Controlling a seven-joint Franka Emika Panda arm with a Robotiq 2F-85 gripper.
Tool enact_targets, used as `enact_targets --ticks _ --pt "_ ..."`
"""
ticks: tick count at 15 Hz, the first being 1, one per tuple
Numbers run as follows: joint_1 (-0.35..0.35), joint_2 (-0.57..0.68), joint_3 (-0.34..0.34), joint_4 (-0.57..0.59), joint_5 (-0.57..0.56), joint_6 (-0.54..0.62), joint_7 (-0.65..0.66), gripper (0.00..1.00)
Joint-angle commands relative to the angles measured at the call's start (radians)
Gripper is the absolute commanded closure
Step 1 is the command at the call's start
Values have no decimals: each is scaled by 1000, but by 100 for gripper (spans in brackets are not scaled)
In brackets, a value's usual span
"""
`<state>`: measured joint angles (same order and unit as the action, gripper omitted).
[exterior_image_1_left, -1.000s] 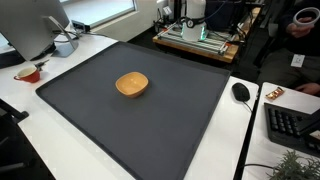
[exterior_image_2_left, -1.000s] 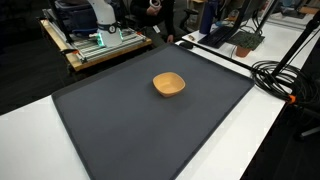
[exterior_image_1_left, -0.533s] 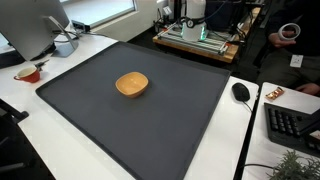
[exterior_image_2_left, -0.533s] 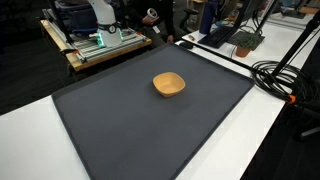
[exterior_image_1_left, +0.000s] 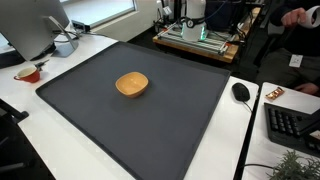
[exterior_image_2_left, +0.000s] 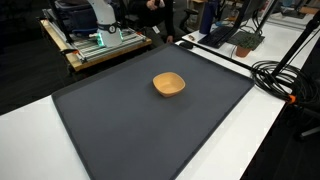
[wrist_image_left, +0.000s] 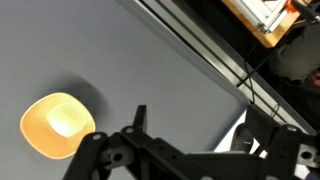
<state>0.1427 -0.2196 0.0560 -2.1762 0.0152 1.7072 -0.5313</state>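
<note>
A small orange-tan bowl (exterior_image_1_left: 132, 84) sits empty and upright on a large dark grey mat (exterior_image_1_left: 150, 130); both show in both exterior views, the bowl (exterior_image_2_left: 168, 84) a little past the middle of the mat (exterior_image_2_left: 150, 130). In the wrist view the bowl (wrist_image_left: 58, 124) lies at the lower left. My gripper (wrist_image_left: 198, 128) hangs well above the mat with the bowl off to one side. Its black fingers are spread apart and nothing is between them. The gripper does not show in either exterior view.
A black mouse (exterior_image_1_left: 241, 92) and a keyboard (exterior_image_1_left: 290, 125) lie on the white table beside the mat. A red cup (exterior_image_1_left: 28, 73) and a monitor (exterior_image_1_left: 35, 25) stand at the far side. Black cables (exterior_image_2_left: 285, 80) run along one edge. An equipment cart (exterior_image_2_left: 100, 42) stands behind.
My gripper has moved, and a person's hand at the upper edge of an exterior view has shifted. The bowl and the mat have not moved.
</note>
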Motion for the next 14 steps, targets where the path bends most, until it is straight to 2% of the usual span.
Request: enact_targets --ticks 1,5,10,11,12,14 --pt "6 -47 10 -120 -71 246 -40 0" --pt "-4 -71 -5 -289 -154 575 -97 0" --pt "-48 -2 -40 -458 -332 962 -151 0" --pt "-63 22 -47 -473 -350 989 -140 0" --pt "-40 -1 -32 -433 -304 912 -119 0" --pt "-47 13 -36 -448 -308 931 -119 0"
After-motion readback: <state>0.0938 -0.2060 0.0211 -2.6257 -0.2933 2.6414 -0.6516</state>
